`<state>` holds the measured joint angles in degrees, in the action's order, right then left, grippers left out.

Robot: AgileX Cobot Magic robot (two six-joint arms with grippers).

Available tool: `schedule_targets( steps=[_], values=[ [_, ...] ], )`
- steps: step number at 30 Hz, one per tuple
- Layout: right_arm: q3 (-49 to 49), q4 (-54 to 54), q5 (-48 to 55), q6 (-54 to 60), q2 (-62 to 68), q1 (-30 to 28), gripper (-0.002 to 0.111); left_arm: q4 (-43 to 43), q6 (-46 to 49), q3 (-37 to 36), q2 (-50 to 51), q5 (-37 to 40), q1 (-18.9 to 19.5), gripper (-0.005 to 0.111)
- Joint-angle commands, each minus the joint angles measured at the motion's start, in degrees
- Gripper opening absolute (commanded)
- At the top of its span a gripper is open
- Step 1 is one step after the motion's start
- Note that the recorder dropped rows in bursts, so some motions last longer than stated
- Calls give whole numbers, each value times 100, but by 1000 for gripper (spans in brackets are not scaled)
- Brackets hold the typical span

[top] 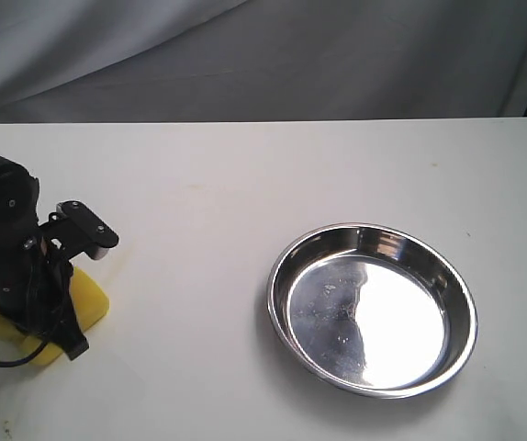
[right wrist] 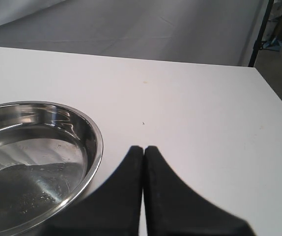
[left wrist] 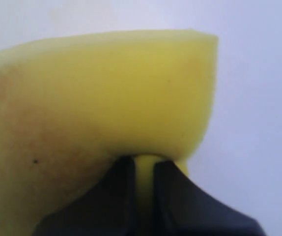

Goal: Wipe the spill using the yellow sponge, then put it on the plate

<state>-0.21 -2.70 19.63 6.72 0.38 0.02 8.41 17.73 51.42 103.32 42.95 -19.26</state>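
The yellow sponge [top: 87, 299] lies pressed on the white table at the far left, mostly covered by the left arm. My left gripper [left wrist: 144, 164] is shut on the yellow sponge [left wrist: 106, 93], its black fingers [left wrist: 121, 187] pinching the foam, which shows brownish stains. A faint smear is visible on the table just beyond the sponge. The steel plate [top: 285, 266] sits at centre right, holding nothing. My right gripper [right wrist: 144, 149] is shut with nothing in it, hovering beside the plate [right wrist: 94, 135]. The right arm does not show in the exterior view.
The white table [top: 245, 175] stretches between sponge and plate. A grey cloth backdrop [top: 263, 55] hangs behind the far edge. A dark stand post [right wrist: 258, 34] rises past the table's far corner.
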Motion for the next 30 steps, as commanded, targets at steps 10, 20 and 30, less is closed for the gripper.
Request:
schedule_targets(
  steps=[10, 20, 30],
  values=[
    [21, -23, -5, 19, -38, 7, 0, -55, 383, 927, 1395, -1560, -30, 0],
    [21, -23, -5, 19, -38, 7, 0, -55, 383, 2819, 2418, -1115, -30, 0],
    [21, -23, -5, 19, -38, 7, 0, -55, 383, 4466, 3493, -843, -427, 0]
  ],
)
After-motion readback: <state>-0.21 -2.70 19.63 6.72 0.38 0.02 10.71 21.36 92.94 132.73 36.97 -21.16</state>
